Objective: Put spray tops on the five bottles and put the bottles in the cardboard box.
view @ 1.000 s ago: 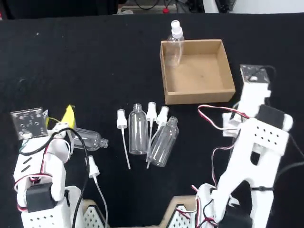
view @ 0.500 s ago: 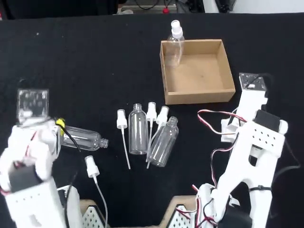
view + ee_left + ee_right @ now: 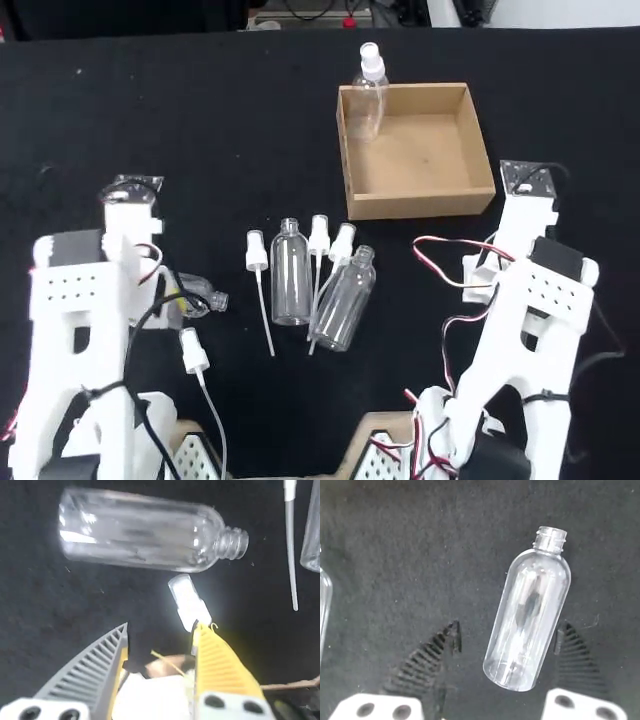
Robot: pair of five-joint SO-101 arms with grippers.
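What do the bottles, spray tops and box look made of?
Bottles: probably clear plastic; glossy and see-through, with bright highlights and a moulded threaded neck.
Spray tops: opaque white plastic, it seems, with thin pale dip tubes.
Box: brown cardboard, matte, with flat walls.

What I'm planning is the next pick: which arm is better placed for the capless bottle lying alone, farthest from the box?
Left. The left gripper, open, hangs right over that bottle and a loose spray top; the right gripper, also open, straddles a different bottle.
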